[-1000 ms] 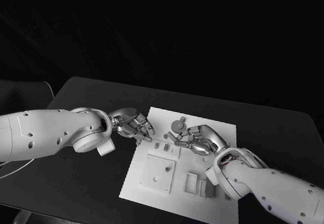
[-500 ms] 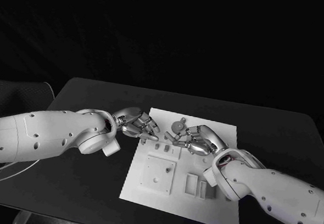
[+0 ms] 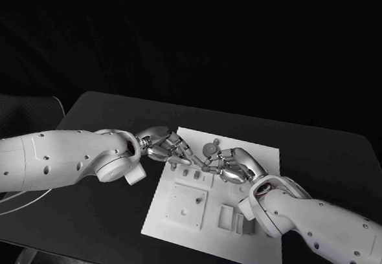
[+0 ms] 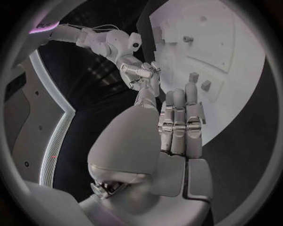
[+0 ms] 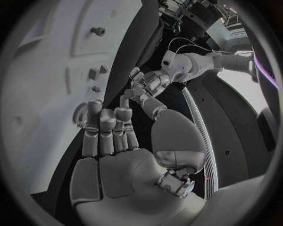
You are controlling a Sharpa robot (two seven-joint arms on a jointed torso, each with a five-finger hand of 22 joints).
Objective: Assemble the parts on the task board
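Observation:
The white task board (image 3: 216,236) lies in the middle of the black table. My left hand (image 3: 165,147) hovers at its far left edge, fingers bent down toward small grey parts (image 3: 191,171). My right hand (image 3: 231,164) is over the board's far middle, fingertips beside a round part (image 3: 210,147). In the left wrist view my left hand (image 4: 179,125) has its fingers side by side with nothing between them and the thumb, near two small parts (image 4: 199,81). In the right wrist view my right hand (image 5: 109,132) holds a small grey rod, and the round part (image 5: 78,113) lies by its fingertips.
A raised square block (image 3: 186,204) and several upright slots (image 3: 234,219) fill the board's near half. A short peg (image 5: 97,31) stands on the block. Bare black table (image 3: 328,162) runs along both sides of the board. The two hands are close together.
My left hand has moved slightly right, a little further over the board's left edge. My right hand has edged slightly left toward it.

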